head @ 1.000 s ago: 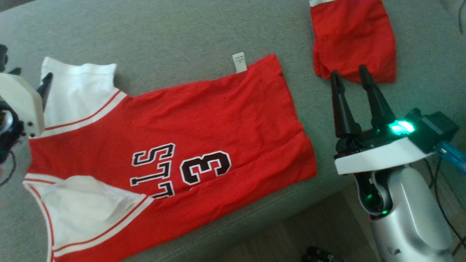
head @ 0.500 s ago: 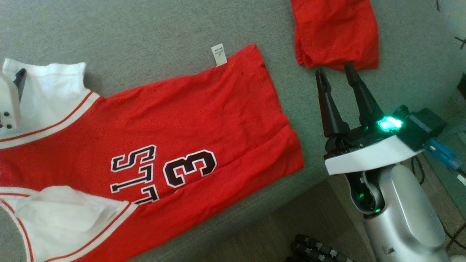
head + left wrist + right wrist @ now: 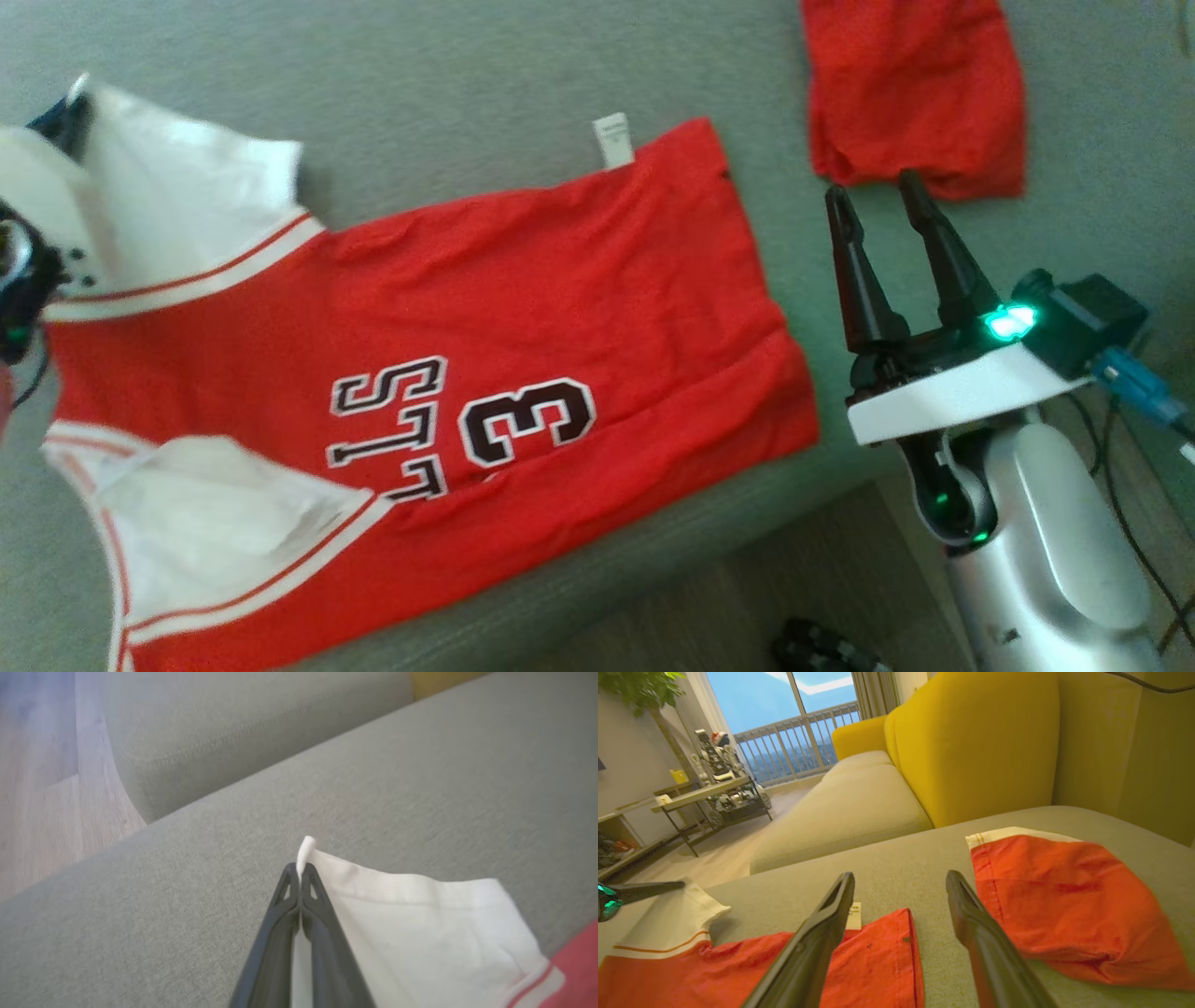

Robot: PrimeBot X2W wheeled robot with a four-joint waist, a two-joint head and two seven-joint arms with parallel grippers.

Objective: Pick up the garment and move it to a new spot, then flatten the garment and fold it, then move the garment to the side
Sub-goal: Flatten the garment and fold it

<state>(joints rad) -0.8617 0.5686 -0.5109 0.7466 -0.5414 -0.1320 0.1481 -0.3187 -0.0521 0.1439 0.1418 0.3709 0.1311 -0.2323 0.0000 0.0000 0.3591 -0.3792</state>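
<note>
- Jersey (image 3: 523,308): red w/ white trim and a dark "3" plus letters, spread out on the grey sofa seat (image 3: 420,93). It lies lengthwise along the seat's front edge, hem toward the right end and shoulders toward the left end.
- White label (image 3: 612,140) sticks out at the jersey's back edge, toward the middle of the seat.
- L claw (image 3: 300,871): pressed together, pinching the far corner of the white shoulder flap (image 3: 420,914). A bit of cloth pokes out past the tips.
- That corner may be raised slightly off the seat; head view is too blurred there to be sure.
- R claw (image 3: 870,185): fingers spread, nothing between them, over the seat near its front right corner, between the jersey hem and a second red cloth (image 3: 920,93).
- R claw tips are just beside that cloth's near edge.
- Second red cloth lies toward the seat's back right, apart from the jersey.
- Wood floor (image 3: 747,579) runs below the seat's front edge.
- A yellow backrest (image 3: 971,742) rises behind the seat.
</note>
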